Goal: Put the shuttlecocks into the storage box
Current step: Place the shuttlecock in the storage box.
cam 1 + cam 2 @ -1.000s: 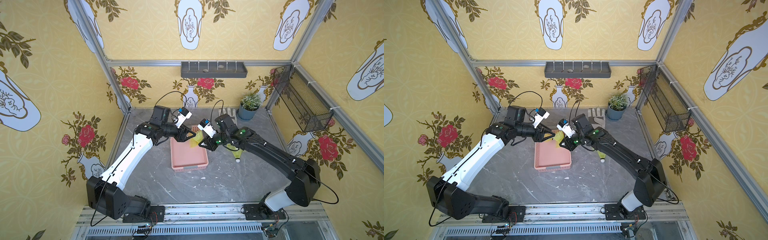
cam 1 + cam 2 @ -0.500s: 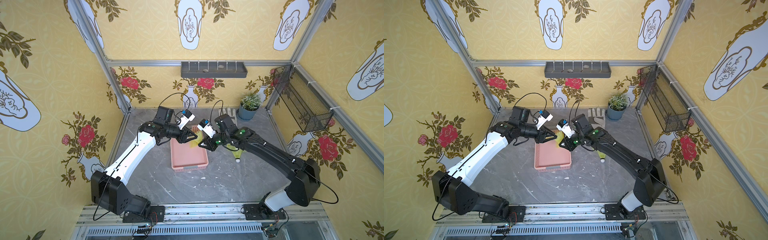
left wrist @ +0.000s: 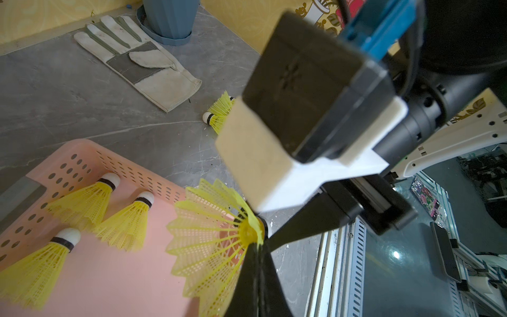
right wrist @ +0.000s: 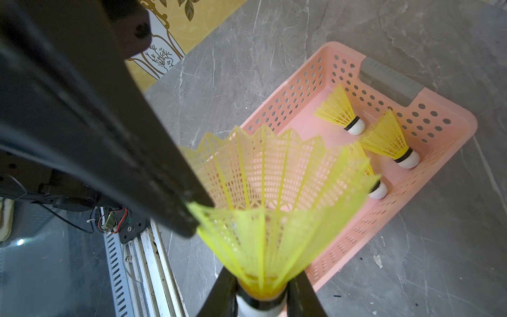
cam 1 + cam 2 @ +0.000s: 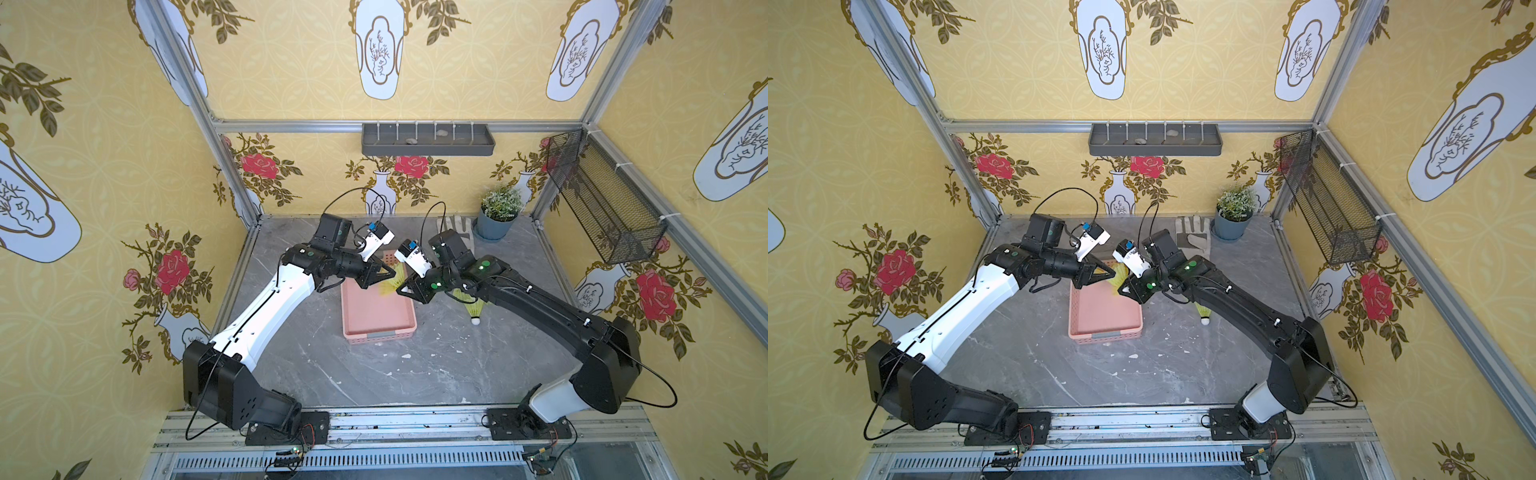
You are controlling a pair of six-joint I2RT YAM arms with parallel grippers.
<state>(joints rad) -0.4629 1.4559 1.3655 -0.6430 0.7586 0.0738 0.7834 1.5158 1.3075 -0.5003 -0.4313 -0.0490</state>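
Grasping a shuttlecock [image 4: 274, 214] by its cork, the right tool [image 4: 262, 292] is held over the right rim of the pink box [image 4: 288, 109], probably for a handover to the left tool. The left tool [image 3: 256, 258] is clenched shut, tip against the skirt. Three shuttlecocks [image 4: 386, 140] inside are made out clearly only in the wrist views; a loose shuttlecock [image 5: 473, 309] on the desk [image 5: 374, 374] is shown in both top views.
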